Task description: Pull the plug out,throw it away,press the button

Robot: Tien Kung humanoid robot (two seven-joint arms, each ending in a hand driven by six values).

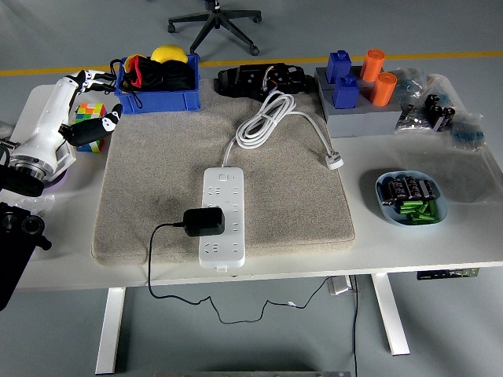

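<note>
The black plug (203,221) sits in the white power strip (222,217) on the mat, its cord trailing left, then down off the table's front edge; the left hand (93,126) (fingers loosely spread, empty) hovers up-left, well apart; the right hand is out of view.

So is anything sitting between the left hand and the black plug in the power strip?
Nothing visible does. The left hand is at the mat's far left corner, and only bare mat lies between it and the black plug.

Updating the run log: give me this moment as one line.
black plug: seated in power strip | left robot hand: at table's left, off the mat, holding nothing | right arm: out of view | button: unpressed
</note>
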